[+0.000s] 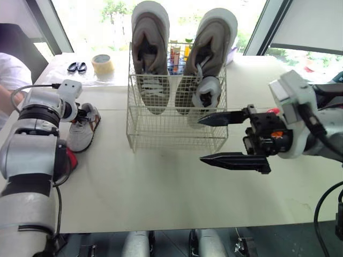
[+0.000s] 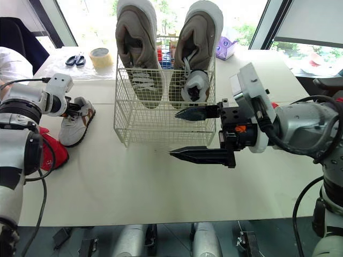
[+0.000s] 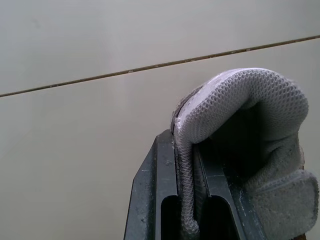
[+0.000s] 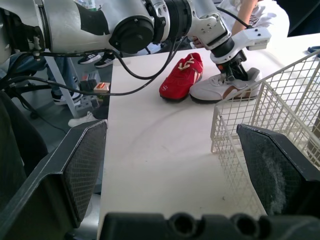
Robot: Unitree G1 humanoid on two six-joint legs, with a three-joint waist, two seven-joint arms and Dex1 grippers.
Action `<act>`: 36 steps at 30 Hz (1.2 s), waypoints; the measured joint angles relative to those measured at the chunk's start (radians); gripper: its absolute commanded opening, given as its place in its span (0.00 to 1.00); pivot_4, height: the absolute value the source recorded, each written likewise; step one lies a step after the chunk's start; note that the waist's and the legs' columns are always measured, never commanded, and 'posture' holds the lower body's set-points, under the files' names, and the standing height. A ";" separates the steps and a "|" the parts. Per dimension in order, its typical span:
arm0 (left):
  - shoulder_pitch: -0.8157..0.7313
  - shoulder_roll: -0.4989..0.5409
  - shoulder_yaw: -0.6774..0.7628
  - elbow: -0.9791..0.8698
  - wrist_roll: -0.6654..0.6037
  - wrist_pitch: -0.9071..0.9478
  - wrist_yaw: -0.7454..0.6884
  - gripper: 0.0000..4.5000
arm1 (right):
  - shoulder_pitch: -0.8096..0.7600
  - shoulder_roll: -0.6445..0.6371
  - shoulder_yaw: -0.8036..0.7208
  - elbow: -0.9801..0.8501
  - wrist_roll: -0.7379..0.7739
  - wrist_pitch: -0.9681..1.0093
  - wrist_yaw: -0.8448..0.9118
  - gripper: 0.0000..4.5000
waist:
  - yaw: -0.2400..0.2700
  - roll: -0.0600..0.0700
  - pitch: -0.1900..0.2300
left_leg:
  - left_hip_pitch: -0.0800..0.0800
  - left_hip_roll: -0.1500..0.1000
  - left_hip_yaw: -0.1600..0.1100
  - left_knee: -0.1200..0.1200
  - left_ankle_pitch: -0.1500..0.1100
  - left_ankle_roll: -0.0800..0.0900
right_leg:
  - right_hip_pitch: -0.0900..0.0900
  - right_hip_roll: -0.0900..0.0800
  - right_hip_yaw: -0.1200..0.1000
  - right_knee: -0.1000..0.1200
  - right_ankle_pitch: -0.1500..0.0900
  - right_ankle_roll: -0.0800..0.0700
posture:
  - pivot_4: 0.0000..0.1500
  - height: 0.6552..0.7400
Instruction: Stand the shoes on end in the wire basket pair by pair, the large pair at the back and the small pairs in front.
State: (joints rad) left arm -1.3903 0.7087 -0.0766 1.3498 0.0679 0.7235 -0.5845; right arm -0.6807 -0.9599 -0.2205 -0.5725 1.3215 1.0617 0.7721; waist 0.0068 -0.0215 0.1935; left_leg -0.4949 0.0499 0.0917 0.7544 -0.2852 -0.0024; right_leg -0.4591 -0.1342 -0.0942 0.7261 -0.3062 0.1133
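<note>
While the big pair [image 1: 150, 53] is standing at the back of the wire basket [image 1: 177, 134], upper centre, the left end effector [image 1: 84, 114] is clamping the heel of the small grey shoe [image 1: 84, 134] on the surface, left of frame. Right end effector [image 1: 202, 139] is hovering wide open, empty. Next move is likely calling for lifting that shoe into the front row.

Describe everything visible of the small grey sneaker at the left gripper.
The small grey sneaker has a mesh upper, brown side stripes and a dark sole. It lies sole down on the table, left of the wire basket, beside a red shoe, toe toward the robot. The left gripper is shut on its heel collar.
</note>
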 measured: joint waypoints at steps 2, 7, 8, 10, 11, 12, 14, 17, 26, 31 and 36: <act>-0.018 0.010 0.052 0.011 -0.019 0.033 0.022 0.01 | 0.000 -0.004 0.007 0.010 -0.003 0.000 0.002 1.00 | 0.000 -0.001 0.000 | -0.001 0.000 0.000 0.000 0.000 0.000 | -0.001 0.000 0.000 0.001 0.000 0.000 | 1.00 0.15; -0.186 0.075 0.207 -0.016 -0.120 0.133 0.060 0.01 | -0.001 -0.025 0.009 0.062 -0.043 -0.008 0.032 1.00 | 0.004 -0.005 0.001 | -0.002 0.000 0.000 0.001 0.000 0.000 | -0.002 0.000 0.000 0.002 0.000 0.000 | 1.00 0.15; -0.222 0.093 0.226 -0.045 -0.133 0.153 0.067 0.01 | -0.001 -0.032 0.009 0.078 -0.053 -0.013 0.040 1.00 | 0.003 -0.005 0.001 | -0.002 0.000 0.000 0.002 0.000 0.000 | -0.002 -0.001 0.000 0.002 0.000 0.000 | 1.00 0.15; -0.262 0.126 0.269 -0.143 -0.168 0.213 0.071 0.01 | -0.003 -0.047 0.009 0.113 -0.076 -0.022 0.055 1.00 | 0.001 -0.005 0.001 | -0.001 0.000 0.000 0.001 0.000 0.000 | -0.002 -0.001 0.000 0.002 0.000 0.000 | 1.00 0.15; -0.253 0.134 0.289 -0.206 -0.186 0.235 0.074 0.01 | -0.004 -0.052 0.008 0.126 -0.085 -0.022 0.062 1.00 | 0.000 -0.004 0.001 | 0.000 0.000 0.000 0.001 0.000 0.000 | -0.002 -0.001 0.000 0.003 0.000 0.000 | 1.00 0.15; -0.205 0.131 0.319 -0.312 -0.204 0.241 0.085 0.01 | -0.005 -0.058 0.008 0.134 -0.094 -0.024 0.071 1.00 | -0.001 -0.003 0.000 | 0.000 0.000 0.000 0.001 0.000 0.000 | -0.002 -0.001 0.000 0.004 0.000 0.000 | 1.00 0.15; -0.007 0.089 0.463 -0.705 -0.279 0.223 0.145 0.01 | -0.004 -0.085 0.007 0.160 -0.122 -0.029 0.097 1.00 | -0.004 -0.003 0.000 | 0.001 0.002 -0.002 0.001 0.001 -0.001 | -0.002 -0.001 0.002 0.006 0.000 0.000 | 1.00 0.15; 0.163 -0.027 0.627 -1.117 -0.383 0.278 0.222 0.01 | -0.004 -0.095 0.006 0.186 -0.150 -0.038 0.129 1.00 | -0.003 -0.004 0.000 | 0.000 0.001 -0.005 0.005 0.001 -0.002 | -0.001 -0.001 0.001 0.007 0.000 0.000 | 1.00 0.15; 0.449 -0.234 0.622 -1.912 -0.624 0.337 0.332 0.01 | -0.108 -0.108 0.084 0.371 -0.296 -0.079 0.267 1.00 | 0.006 -0.003 0.000 | 0.003 0.001 -0.006 0.012 0.000 -0.001 | 0.006 0.000 -0.001 0.010 0.001 -0.001 | 1.00 0.15; 0.491 -0.317 0.503 -1.957 -0.601 0.216 0.402 0.01 | -0.133 -0.089 0.123 0.405 -0.349 -0.087 0.314 1.00 | 0.005 -0.003 0.000 | 0.006 0.001 -0.006 0.012 0.000 0.000 | 0.011 0.000 -0.001 0.008 0.001 -0.001 | 1.00 0.15; 0.577 -0.394 0.425 -1.916 -0.552 0.090 0.449 0.01 | -0.140 -0.088 0.126 0.410 -0.366 -0.073 0.330 1.00 | 0.006 -0.003 0.000 | 0.005 0.001 -0.006 0.012 0.000 0.000 | 0.010 0.000 -0.001 0.008 0.001 -0.001 | 1.00 0.15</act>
State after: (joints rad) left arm -0.8135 0.3147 0.3487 -0.5658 -0.4845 0.8139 -0.1358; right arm -0.8203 -1.0477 -0.0946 -0.1625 0.9551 0.9891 1.1021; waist 0.0123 -0.0244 0.1933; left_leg -0.4899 0.0509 0.0859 0.7668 -0.2855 -0.0020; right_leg -0.4489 -0.1344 -0.0955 0.7345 -0.3056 0.1120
